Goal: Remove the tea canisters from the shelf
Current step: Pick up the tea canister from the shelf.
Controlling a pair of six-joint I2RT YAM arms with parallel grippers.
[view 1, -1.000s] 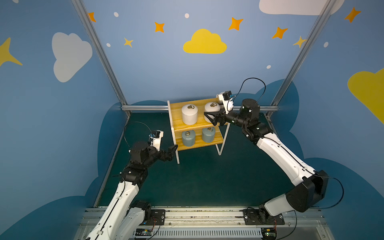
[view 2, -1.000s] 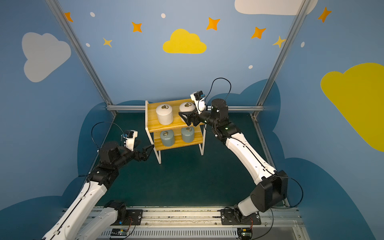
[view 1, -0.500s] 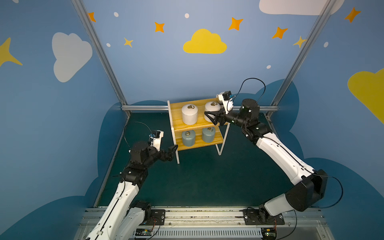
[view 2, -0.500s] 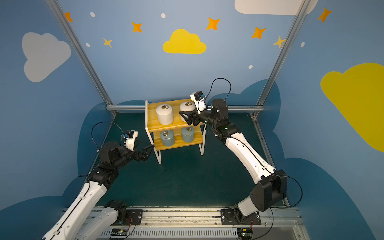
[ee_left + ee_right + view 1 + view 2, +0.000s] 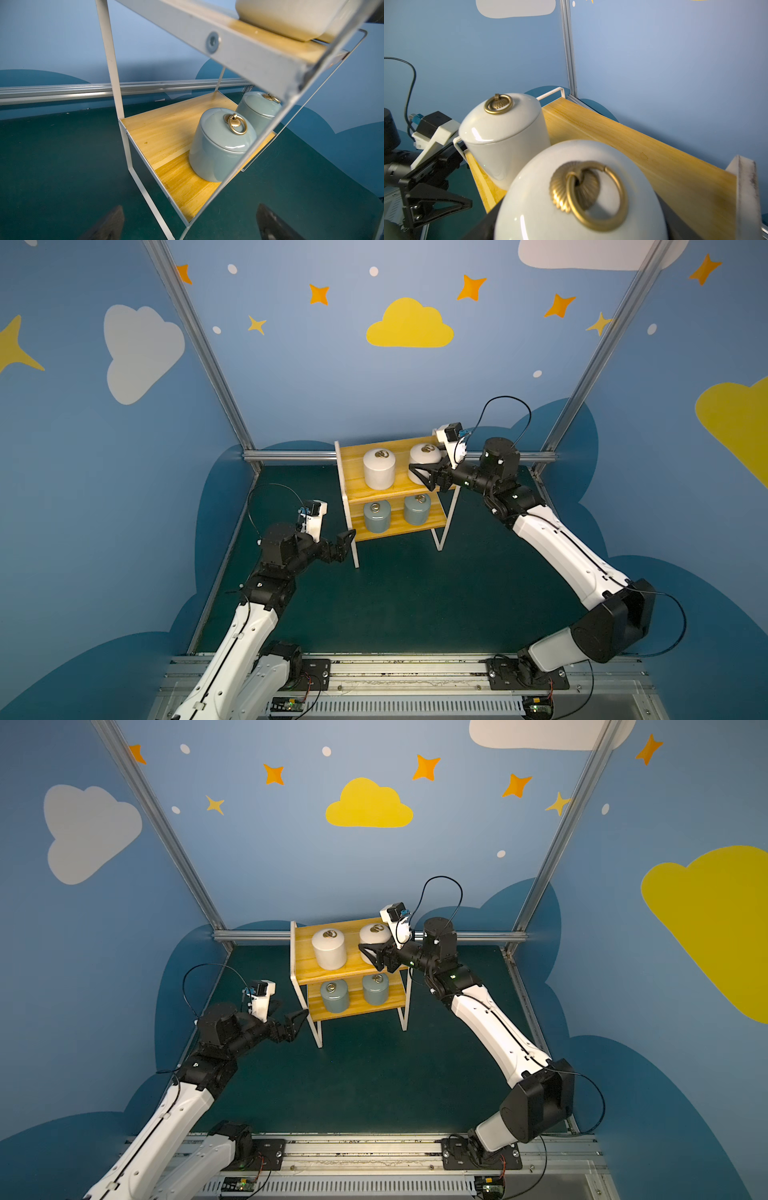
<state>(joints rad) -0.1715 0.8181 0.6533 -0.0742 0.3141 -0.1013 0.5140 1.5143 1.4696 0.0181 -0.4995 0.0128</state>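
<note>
The shelf [image 5: 353, 466] [image 5: 304, 957] stands at the back of the green floor. On its top board are two white tea canisters: one on the left [image 5: 378, 470] [image 5: 508, 141] and one on the right [image 5: 424, 456] [image 5: 539, 207]. Two grey-blue canisters [image 5: 377, 517] [image 5: 417, 510] sit on the lower board, also in the left wrist view [image 5: 218, 149] [image 5: 255, 110]. My right gripper [image 5: 420, 472] [image 5: 579, 228] is shut on the right white canister, one finger on each side. My left gripper [image 5: 347, 542] [image 5: 189, 224] is open at the shelf's front left leg, holding nothing.
An aluminium rail [image 5: 291, 456] and two slanted posts run behind the shelf, with blue walls close on three sides. The green floor [image 5: 395, 593] stretches from the shelf to the arms' base rail [image 5: 374, 672]. The shelf's thin white legs [image 5: 442, 535] stand on the floor.
My right gripper's fingers are still closed on the right white canister. The left arm and the other canisters have not moved.
</note>
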